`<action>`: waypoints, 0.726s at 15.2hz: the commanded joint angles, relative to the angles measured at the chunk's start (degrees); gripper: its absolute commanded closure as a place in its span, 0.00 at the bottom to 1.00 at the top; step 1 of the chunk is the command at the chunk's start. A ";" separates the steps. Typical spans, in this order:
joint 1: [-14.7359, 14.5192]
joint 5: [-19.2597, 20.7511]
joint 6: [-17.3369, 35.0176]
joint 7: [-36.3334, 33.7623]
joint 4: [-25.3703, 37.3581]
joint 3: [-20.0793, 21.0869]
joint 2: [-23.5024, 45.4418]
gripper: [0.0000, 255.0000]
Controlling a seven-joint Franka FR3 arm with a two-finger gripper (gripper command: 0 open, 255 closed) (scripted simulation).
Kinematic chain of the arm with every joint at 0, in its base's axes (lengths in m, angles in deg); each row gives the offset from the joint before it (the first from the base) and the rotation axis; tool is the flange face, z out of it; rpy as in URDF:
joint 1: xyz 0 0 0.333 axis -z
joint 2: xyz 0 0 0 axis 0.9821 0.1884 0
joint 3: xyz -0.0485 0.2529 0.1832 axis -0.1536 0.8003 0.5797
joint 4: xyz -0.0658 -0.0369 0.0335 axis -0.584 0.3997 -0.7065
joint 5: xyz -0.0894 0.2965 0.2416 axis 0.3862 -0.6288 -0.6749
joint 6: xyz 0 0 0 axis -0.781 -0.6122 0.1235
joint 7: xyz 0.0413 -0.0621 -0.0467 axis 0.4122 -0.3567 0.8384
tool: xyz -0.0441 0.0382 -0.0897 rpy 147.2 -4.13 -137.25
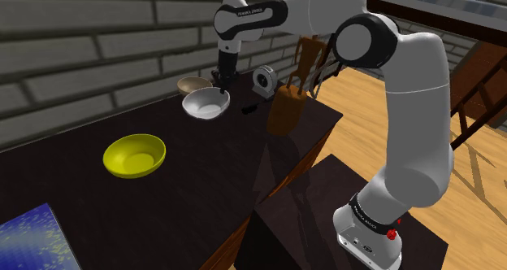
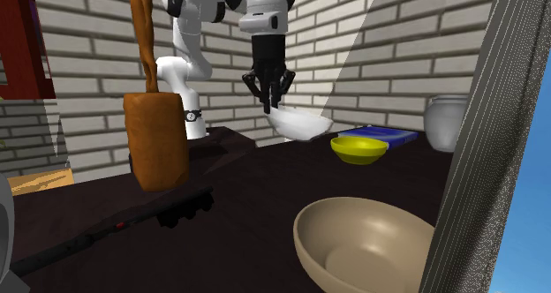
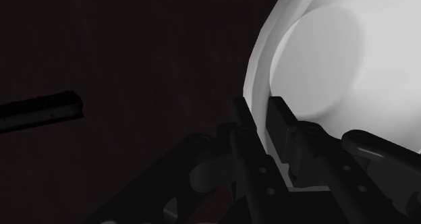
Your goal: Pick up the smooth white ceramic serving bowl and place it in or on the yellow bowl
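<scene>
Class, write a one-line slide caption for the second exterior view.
End effector holds the white bowl by its rim above the dark table, yellow bowl beyond.

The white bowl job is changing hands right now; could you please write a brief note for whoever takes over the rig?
Gripper: jaws shut on the white bowl, one inside the rim and one outside.
Things: white bowl at the far end of the dark table in the shoulder view, beside a tan bowl. The yellow bowl sits empty, toward that view's left.
Done: grasp. The bowl is clear of the table.
Left: carry to the yellow bowl, set it in, release.
</scene>
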 commanded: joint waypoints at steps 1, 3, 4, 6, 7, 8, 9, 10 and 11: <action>-1.72 0.01 0.26 -2.25 -0.24 0.55 -0.30 1.00; -3.42 0.08 0.06 -4.46 0.42 1.09 -0.10 1.00; -4.28 0.13 -0.08 -5.57 0.89 1.35 0.07 1.00; -6.02 0.23 -0.49 -7.78 2.09 1.85 0.60 1.00; -6.89 0.30 -0.74 -8.90 2.84 2.10 0.95 1.00; -7.77 0.37 -1.03 -10.00 3.69 2.34 1.36 1.00; -8.65 0.44 -1.37 -11.11 4.64 2.57 1.84 1.00; -9.55 0.53 -1.74 -12.22 5.71 2.79 2.38 1.00; -10.45 0.62 -2.17 -13.32 6.89 3.01 2.99 1.00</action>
